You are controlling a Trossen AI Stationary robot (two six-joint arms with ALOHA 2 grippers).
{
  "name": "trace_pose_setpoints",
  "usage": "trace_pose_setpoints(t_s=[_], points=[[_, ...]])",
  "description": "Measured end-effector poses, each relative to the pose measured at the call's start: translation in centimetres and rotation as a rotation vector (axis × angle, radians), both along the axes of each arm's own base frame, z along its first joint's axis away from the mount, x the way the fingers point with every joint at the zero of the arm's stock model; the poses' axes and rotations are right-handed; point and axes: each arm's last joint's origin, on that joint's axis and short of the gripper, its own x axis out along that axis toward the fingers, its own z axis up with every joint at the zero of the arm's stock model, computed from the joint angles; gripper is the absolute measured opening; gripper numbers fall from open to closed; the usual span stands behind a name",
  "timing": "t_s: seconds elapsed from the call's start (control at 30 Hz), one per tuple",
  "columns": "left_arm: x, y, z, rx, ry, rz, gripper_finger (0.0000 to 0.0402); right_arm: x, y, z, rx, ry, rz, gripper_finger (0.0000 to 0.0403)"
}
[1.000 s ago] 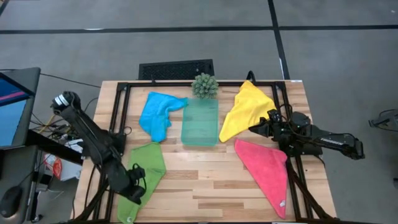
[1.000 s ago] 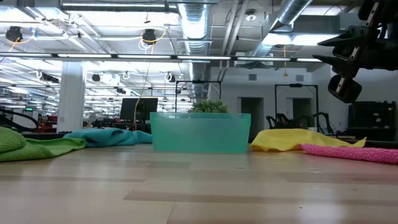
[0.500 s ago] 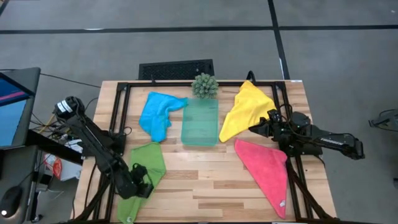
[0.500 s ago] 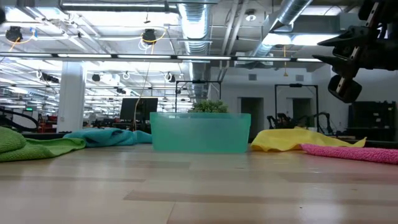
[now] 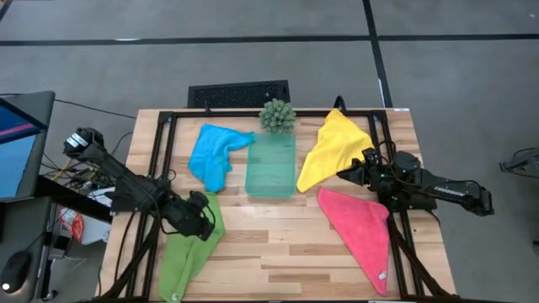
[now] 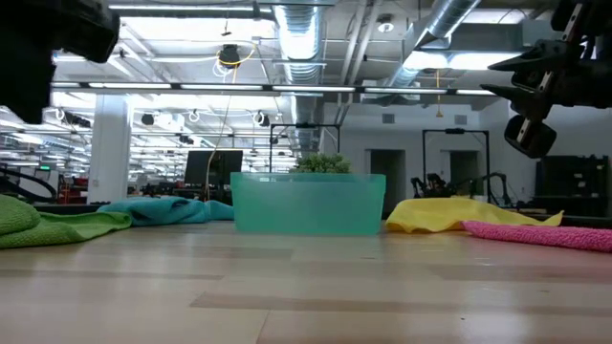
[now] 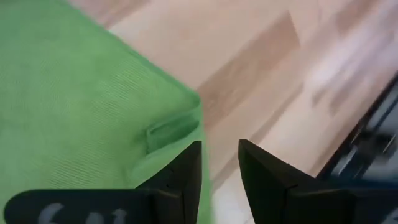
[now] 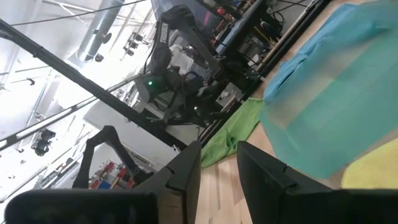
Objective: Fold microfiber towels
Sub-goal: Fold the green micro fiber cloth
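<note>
Four towels lie on the table: lime green [image 5: 187,248] at the near left, bright blue [image 5: 215,156] at the far left, yellow [image 5: 337,145] at the far right and hot pink [image 5: 362,227] at the near right. My left gripper [image 5: 202,220] hovers over the green towel's far end, its fingers a little apart and empty. Its wrist view shows a green corner with a small fold just ahead of the fingertips [image 7: 219,155]. My right gripper [image 5: 344,174] waits in the air between the yellow and pink towels, slightly open and empty.
A translucent teal tray [image 5: 271,167] stands in the middle of the table, with a small spiky green plant [image 5: 277,115] behind it. A black frame rail [image 5: 160,160] runs along the table's left side. Bare wood [image 5: 269,244] lies between the green and pink towels.
My left gripper has moved from the green towel's near part toward the table's far edge and a little right, along the towel to its far end. The green towel has kept its shape and place.
</note>
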Motion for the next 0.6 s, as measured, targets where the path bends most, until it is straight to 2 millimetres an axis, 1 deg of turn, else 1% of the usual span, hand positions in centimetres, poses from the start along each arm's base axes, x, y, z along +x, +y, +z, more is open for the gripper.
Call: trace_pose_setpoints(t_s=[0.07, 0.2, 0.3, 0.43, 0.5, 0.6], points=[[0.2, -0.1, 0.0, 0.014, -0.013, -0.114, 0.0103, 0.0, 0.0, 0.0, 0.0, 0.0, 0.0, 0.0128], [0.2, 0.0, -0.1, 0.053, -0.016, -0.223, 0.0136, 0.0, 0.0, 0.0, 0.0, 0.001, 0.0, 0.0128], [-0.1, 0.2, -0.3, 0.099, 0.01, -0.268, 0.0172, 0.0, 0.0, 0.0, 0.0, 0.0, 0.0, 0.0128], [-0.8, 0.7, -0.7, 0.165, 0.096, -0.287, 0.0211, 0.0, 0.0, 0.0, 0.0, 0.0, 0.0, 0.0128], [-1.1, 0.9, -0.8, 0.191, 0.126, -0.293, 0.0223, 0.0, 0.0, 0.0, 0.0, 0.0, 0.0, 0.0128], [-1.1, 0.9, -0.8, 0.223, 0.117, -0.332, 0.023, 0.0, 0.0, 0.0, 0.0, 0.001, 0.0, 0.0128]])
